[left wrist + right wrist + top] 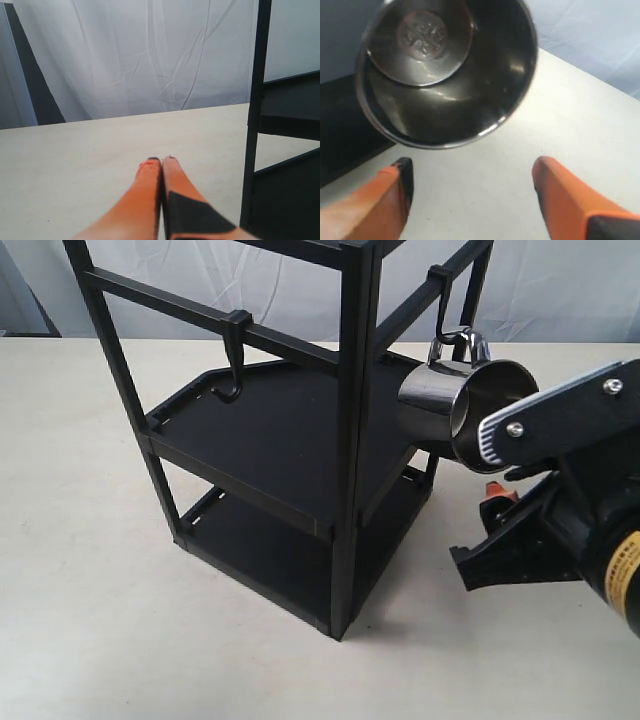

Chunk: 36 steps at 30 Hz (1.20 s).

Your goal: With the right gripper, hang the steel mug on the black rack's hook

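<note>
The steel mug point(447, 400) hangs tilted by its loop handle from the hook point(442, 302) on the right crossbar of the black rack point(355, 440). Its open mouth faces my right gripper point(488, 498). In the right wrist view the mug point(445, 75) fills the area just beyond the fingertips, and my right gripper point(472, 172) is open with only bare table between its orange fingers. It does not touch the mug. A second, empty hook point(233, 358) hangs on the front crossbar. My left gripper point(161, 161) is shut on nothing, well above the table.
The rack's post point(255, 125) and shelves stand close beside the left gripper. The beige table point(90, 590) stretches round the rack, with a white curtain point(150, 60) behind it.
</note>
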Available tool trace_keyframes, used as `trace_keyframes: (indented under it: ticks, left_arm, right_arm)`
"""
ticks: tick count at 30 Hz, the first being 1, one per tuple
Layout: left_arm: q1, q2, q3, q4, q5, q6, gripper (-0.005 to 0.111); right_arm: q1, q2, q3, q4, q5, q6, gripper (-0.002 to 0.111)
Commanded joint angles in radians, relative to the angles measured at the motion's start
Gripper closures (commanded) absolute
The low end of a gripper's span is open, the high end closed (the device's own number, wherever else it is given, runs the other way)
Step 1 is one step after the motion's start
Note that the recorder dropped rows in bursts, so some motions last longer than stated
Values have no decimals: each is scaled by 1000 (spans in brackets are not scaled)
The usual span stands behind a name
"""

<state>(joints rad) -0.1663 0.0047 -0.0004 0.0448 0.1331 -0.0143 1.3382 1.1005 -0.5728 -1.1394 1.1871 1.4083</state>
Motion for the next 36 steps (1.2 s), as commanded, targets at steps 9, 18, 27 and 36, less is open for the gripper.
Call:
trace_keyframes:
  ticks: [9,18,27,36]
  left_arm:
    - [-5,-5,0,1,-5,-2,105]
    - [-5,-5,0,1,-5,-2,105]
    - [-5,-5,0,1,-5,-2,105]
    - [-5,-5,0,1,-5,-2,105]
  right_arm:
    - [157,-262,0,-23,34,4,42]
    - [157,-305,0,-3,34,4,42]
    - [151,-328,0,-32,34,50,42]
    - [-212,-436,0,-121,4,543,42]
